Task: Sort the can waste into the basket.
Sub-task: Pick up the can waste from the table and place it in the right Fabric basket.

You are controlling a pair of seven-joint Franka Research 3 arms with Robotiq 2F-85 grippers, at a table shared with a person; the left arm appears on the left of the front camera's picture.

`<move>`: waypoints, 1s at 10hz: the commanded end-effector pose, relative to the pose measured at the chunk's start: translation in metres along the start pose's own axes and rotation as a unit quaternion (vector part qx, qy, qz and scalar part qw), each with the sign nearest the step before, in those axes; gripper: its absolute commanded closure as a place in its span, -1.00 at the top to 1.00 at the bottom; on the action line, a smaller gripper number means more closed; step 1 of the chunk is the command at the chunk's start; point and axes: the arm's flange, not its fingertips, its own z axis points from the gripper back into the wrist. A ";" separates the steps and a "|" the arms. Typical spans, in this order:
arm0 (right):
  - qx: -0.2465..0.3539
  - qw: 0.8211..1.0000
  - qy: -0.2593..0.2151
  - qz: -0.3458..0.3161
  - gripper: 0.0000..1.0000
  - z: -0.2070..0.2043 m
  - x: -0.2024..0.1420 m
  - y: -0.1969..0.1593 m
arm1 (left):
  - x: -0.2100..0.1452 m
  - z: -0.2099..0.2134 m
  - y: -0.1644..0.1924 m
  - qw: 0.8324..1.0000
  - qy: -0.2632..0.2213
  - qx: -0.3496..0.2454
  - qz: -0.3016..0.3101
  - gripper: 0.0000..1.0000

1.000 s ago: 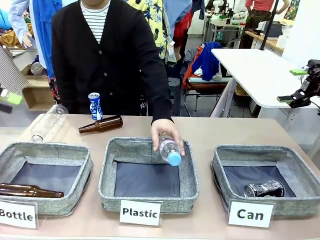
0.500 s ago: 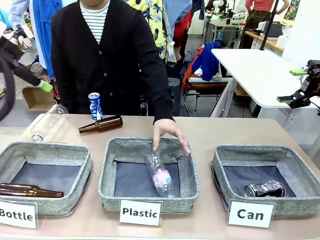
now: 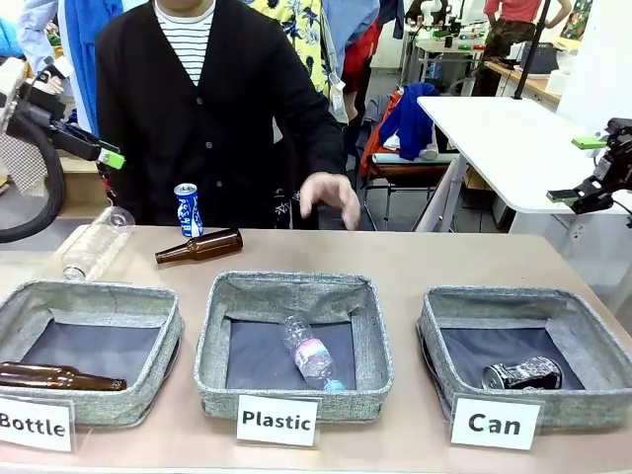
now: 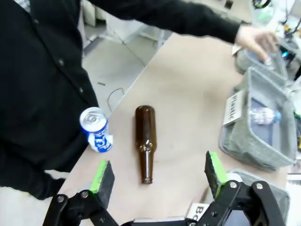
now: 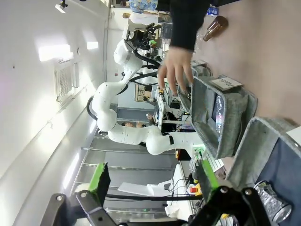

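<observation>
The crushed silvery can [image 3: 521,373] lies on its side on the dark lining of the Can basket [image 3: 435,328], in its near right part. This is the rightmost of three grey baskets along the near edge of the table [image 3: 434,259], and a white card reading "Can" [image 3: 494,423] stands in front of it. The blue-and-white can [image 3: 187,208] stands upright at the far edge of the table, left of the middle and well apart from that basket. Just right of it and a little nearer, a brown glass bottle [image 3: 199,246] lies on its side, its neck pointing left. A clear plastic bottle [image 3: 94,245] lies further left.

The middle basket [image 3: 211,341], carded "Plastic" [image 3: 276,420], holds a clear plastic bottle with a blue cap [image 3: 309,354]. The left basket [image 3: 170,341], carded "Bottle" [image 3: 35,423], holds another brown bottle [image 3: 57,376].

The person's hand [image 3: 331,196] is raised over the far edge of the table, fingers spread, touching nothing.

The left gripper [image 3: 84,118] hangs in the air off the far left corner, its jaws wide apart and empty. In the left wrist view the blue-and-white can and the brown bottle lie beyond the fingers. The right gripper [image 3: 578,170] is raised beyond the table's right side, also spread wide and holding nothing.
</observation>
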 end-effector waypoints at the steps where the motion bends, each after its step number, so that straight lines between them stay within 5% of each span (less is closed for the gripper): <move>1: -0.002 1.000 0.006 0.012 1.00 0.002 0.001 0.001 | 0.002 -0.001 -0.022 0.999 0.027 0.038 -0.011 1.00; 2: -0.002 1.000 0.006 0.012 1.00 0.002 0.001 0.001 | 0.000 0.000 0.000 1.000 0.000 0.000 0.000 1.00; 3: -0.002 1.000 0.006 0.012 1.00 0.002 0.001 0.001 | -0.001 -0.016 -0.011 0.997 0.019 0.001 -0.070 1.00; 6: -0.002 1.000 0.006 0.012 1.00 0.002 0.001 0.001 | -0.038 -0.059 0.036 0.987 0.001 0.013 -0.160 1.00; 10: -0.002 1.000 0.006 0.012 1.00 0.002 0.001 0.001 | -0.064 -0.103 0.086 0.993 -0.029 0.019 -0.112 1.00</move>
